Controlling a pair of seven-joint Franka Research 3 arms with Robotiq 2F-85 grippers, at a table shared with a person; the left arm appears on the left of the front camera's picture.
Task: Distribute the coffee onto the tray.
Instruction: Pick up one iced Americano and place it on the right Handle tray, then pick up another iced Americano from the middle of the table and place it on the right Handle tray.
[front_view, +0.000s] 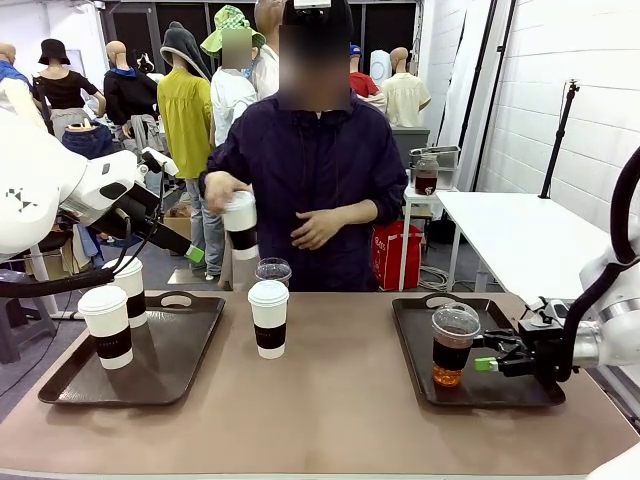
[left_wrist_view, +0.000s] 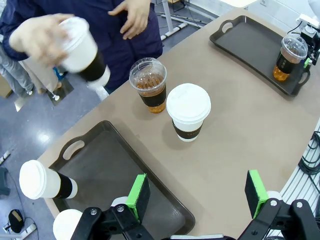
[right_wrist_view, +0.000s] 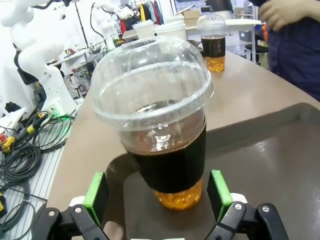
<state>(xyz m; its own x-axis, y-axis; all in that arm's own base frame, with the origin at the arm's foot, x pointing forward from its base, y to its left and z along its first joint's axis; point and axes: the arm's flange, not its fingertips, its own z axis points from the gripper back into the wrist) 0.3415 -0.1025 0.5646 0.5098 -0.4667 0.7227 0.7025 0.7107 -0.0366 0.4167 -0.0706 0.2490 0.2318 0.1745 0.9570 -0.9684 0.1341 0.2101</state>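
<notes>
A clear dome-lidded cup of brown coffee (front_view: 452, 345) (right_wrist_view: 160, 125) stands on the right tray (front_view: 470, 385) (right_wrist_view: 280, 165). My right gripper (front_view: 490, 362) (right_wrist_view: 156, 192) is open, its green pads just short of the cup. Mid-table stand a white lidded cup with a dark sleeve (front_view: 268, 318) (left_wrist_view: 188, 111) and, behind it, a second clear cup (front_view: 273, 272) (left_wrist_view: 148, 85). Two white cups (front_view: 107, 325) (front_view: 128, 290) sit on the left tray (front_view: 170, 370) (left_wrist_view: 110, 170). My left gripper (front_view: 185, 250) (left_wrist_view: 197, 195) hangs open and empty above the left tray's near edge. The person's hand holds another white cup (front_view: 240, 225) (left_wrist_view: 82, 50) in the air.
The person stands at the far side, one hand (front_view: 315, 230) free in front of the body. Tabletop lies between the two trays. A white side table (front_view: 520, 235) stands at the back right. Cables (right_wrist_view: 25, 150) lie beside the table.
</notes>
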